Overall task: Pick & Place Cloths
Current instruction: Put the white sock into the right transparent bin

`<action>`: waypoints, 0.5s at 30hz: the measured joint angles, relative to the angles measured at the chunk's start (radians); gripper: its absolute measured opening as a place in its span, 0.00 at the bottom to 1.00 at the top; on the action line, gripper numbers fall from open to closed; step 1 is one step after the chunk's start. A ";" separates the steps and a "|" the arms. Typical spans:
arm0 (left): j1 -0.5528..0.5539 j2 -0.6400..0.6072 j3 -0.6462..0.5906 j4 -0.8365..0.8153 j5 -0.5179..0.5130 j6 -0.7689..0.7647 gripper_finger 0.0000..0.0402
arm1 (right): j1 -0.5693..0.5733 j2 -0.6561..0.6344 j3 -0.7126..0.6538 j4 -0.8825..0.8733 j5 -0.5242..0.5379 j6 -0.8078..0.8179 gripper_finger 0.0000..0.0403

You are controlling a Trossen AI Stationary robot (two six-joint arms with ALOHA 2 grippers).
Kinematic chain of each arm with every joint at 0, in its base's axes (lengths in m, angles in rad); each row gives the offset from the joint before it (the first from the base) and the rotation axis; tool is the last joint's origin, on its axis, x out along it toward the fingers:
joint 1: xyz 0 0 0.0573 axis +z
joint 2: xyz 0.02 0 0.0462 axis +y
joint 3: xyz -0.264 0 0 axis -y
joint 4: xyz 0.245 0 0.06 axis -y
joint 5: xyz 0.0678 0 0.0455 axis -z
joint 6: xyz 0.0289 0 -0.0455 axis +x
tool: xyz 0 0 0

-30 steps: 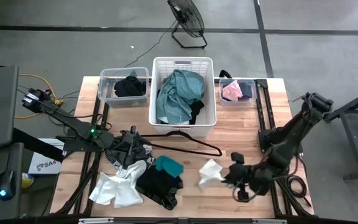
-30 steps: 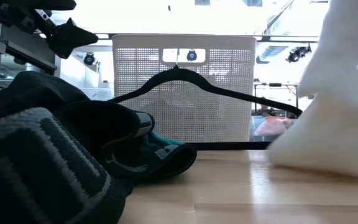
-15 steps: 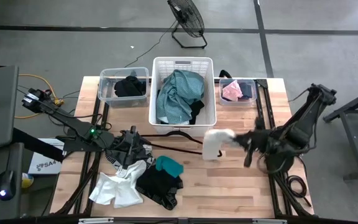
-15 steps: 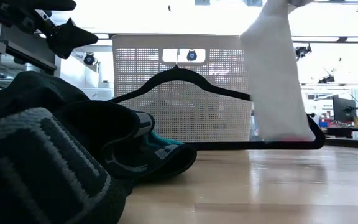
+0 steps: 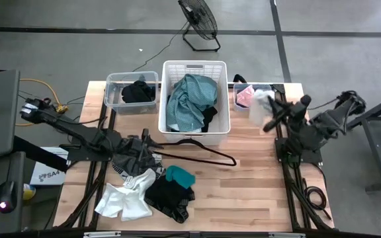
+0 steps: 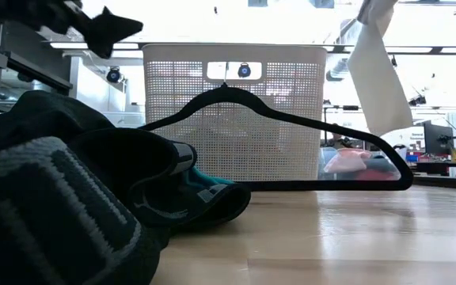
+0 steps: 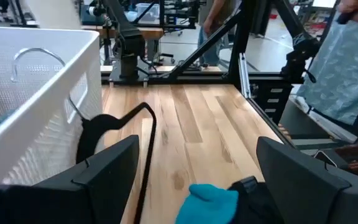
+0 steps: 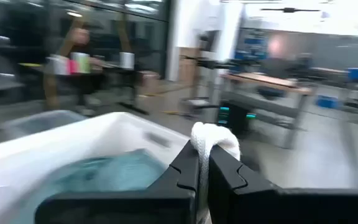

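High view: right gripper [image 5: 274, 114] clamps the white cloth [image 5: 260, 110] above the right bin [image 5: 253, 86].

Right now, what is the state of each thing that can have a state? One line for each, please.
right gripper: shut on the white cloth, raised above the small right bin
white cloth: hanging in the air
left gripper: open, over the dark clothes pile
white basket: holds a teal-green garment
small right bin: holds a pink cloth
hanger: standing upright against the white basket

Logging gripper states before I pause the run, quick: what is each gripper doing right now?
Left gripper: open, over the dark cloths, holding nothing.
Right gripper: shut on the white cloth, lifted over the small right-hand bin.
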 joint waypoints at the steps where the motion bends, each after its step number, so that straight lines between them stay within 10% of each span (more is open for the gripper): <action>1: 0.032 0.000 0.000 0.000 0.034 0.000 0.79 | -0.041 -0.004 0.000 0.000 -0.004 -0.024 0.01; 15: 0.200 0.004 -0.036 0.027 0.184 -0.018 0.79 | -0.593 0.014 0.000 0.022 -0.418 -0.126 0.01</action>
